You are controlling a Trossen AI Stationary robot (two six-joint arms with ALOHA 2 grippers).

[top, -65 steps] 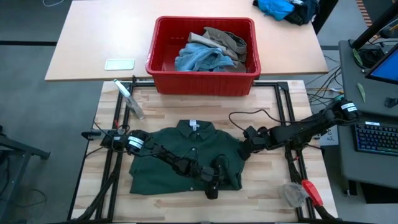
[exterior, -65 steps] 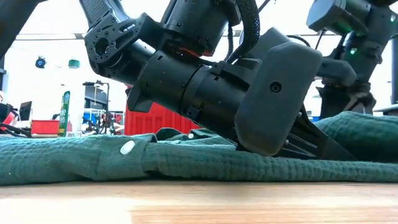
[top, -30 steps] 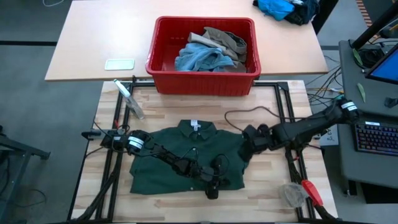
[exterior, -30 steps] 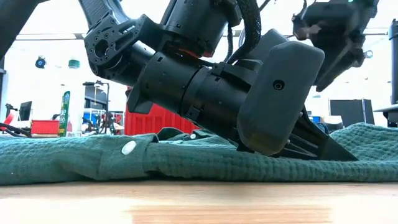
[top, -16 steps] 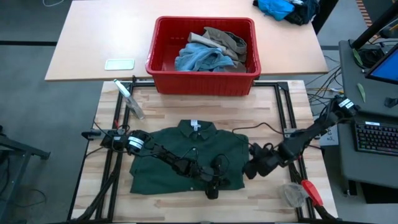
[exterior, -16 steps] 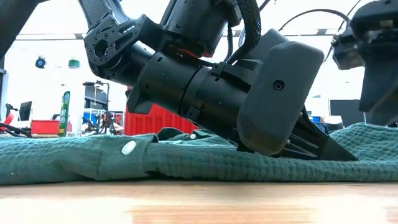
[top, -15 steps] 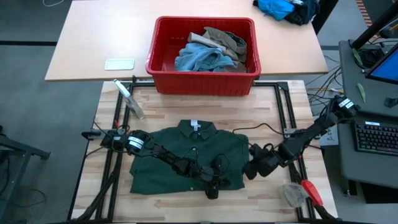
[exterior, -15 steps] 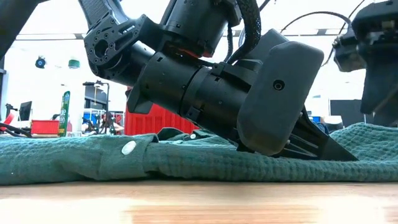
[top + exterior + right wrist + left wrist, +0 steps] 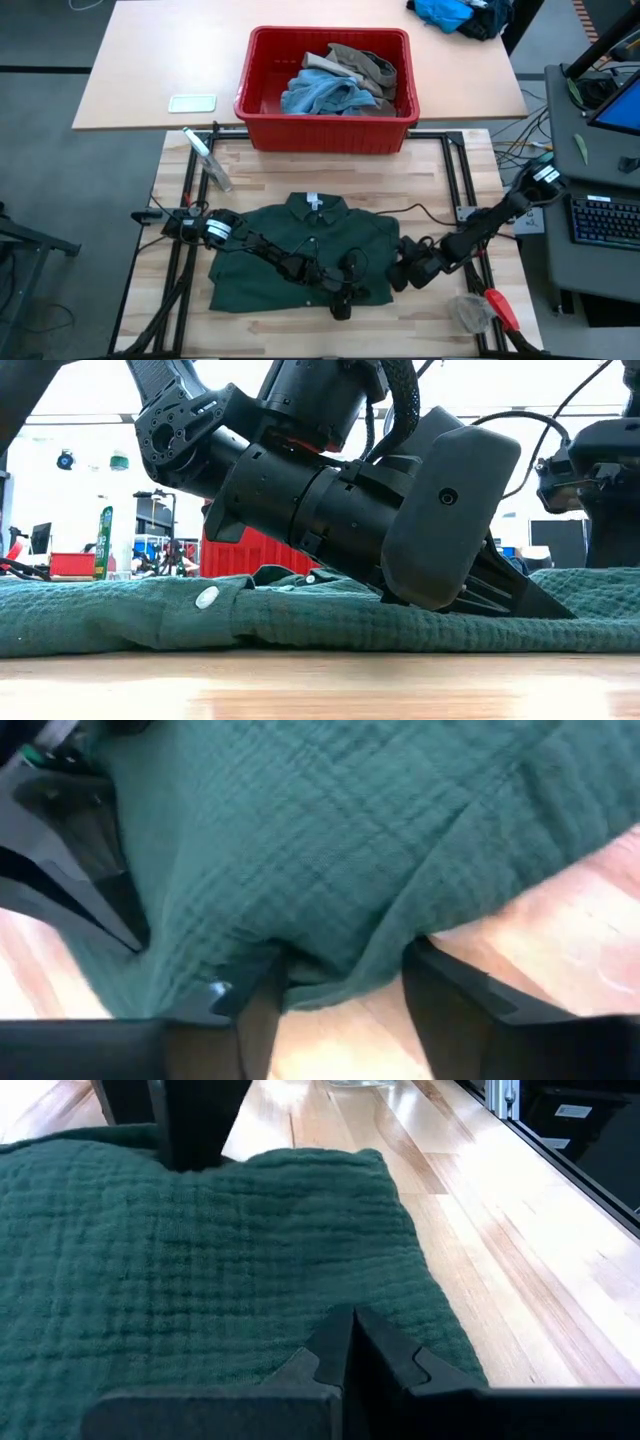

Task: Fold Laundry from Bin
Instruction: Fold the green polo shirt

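A dark green button shirt [image 9: 300, 255] lies flat on the wooden table, collar toward the far edge. My left gripper [image 9: 350, 295] lies low across its near right part, shut, with the tips on the cloth [image 9: 345, 1342]. My right gripper [image 9: 396, 277] stands open at the shirt's right edge, and that edge [image 9: 340, 965] lies bunched between its two fingers. The red bin [image 9: 325, 125] stands beyond the table's far edge and holds light blue denim [image 9: 320, 95] and a khaki piece [image 9: 365, 62]. My left gripper presses its shut fingertips [image 9: 535, 603] down on the shirt's near right part [image 9: 300, 1280], slanting down from the table's left. The cloth under them lies flat on the table. My right gripper has the shirt's right edge between its fingers [image 9: 440, 995]; I cannot tell whether they touch it.
A clear bottle [image 9: 208, 158] lies at the far left of the table, and a crumpled clear bag [image 9: 470, 312] and a red-handled tool [image 9: 503, 308] at the near right. A black cable [image 9: 440, 212] trails over the right side. A white card [image 9: 192, 102] lies left of the bin.
My right gripper has gone toward the table's near edge along the shirt's right side and come down to the level of the cloth, rolling as it went. The shirt's right part has come down lower.
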